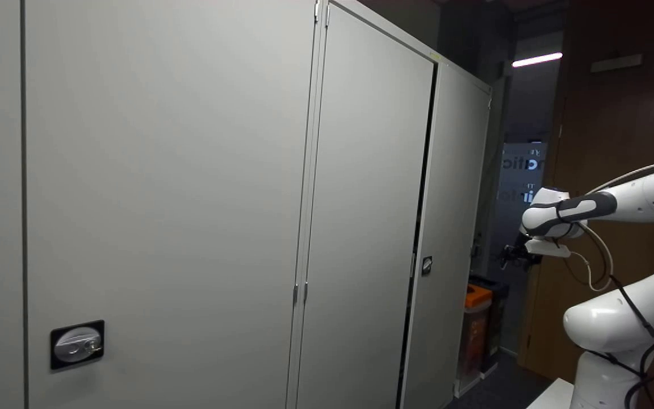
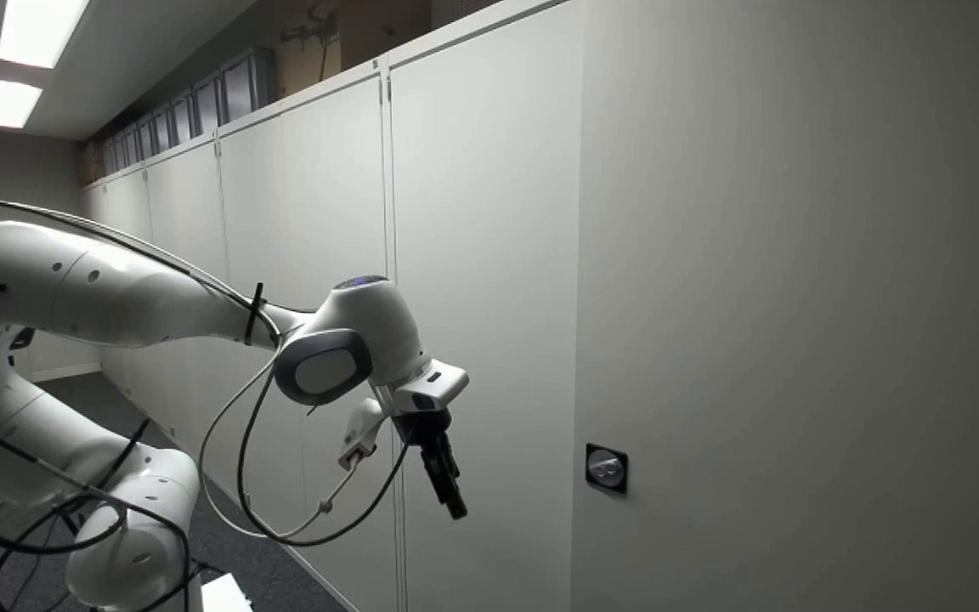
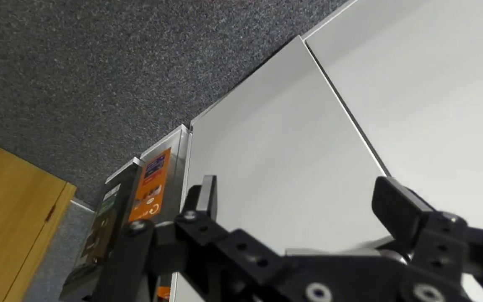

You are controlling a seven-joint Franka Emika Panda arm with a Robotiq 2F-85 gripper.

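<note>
My gripper (image 3: 298, 193) is open, with no object between its fingers. It shows as a small black shape in both exterior views (image 1: 506, 263) (image 2: 454, 510), tilted downward in front of tall grey cabinets. The nearest thing is a cabinet door (image 3: 283, 155), which also shows in both exterior views (image 1: 456, 187) (image 2: 795, 280). That door has a round silver handle on a black plate (image 1: 427, 265) (image 2: 607, 468). A dark gap (image 1: 422, 199) runs between it and the neighbouring door (image 1: 369, 187). In the wrist view the fingers hide part of the door, and I cannot tell whether they touch it.
Bins with an orange lid (image 1: 477, 295) and orange label (image 3: 151, 186) stand beside the cabinet's end. A wooden door (image 3: 11, 218) is near them. Grey carpet (image 3: 120, 71) covers the floor. Another cabinet handle (image 1: 77, 345) is farther along. Cables (image 2: 243, 476) hang from the arm.
</note>
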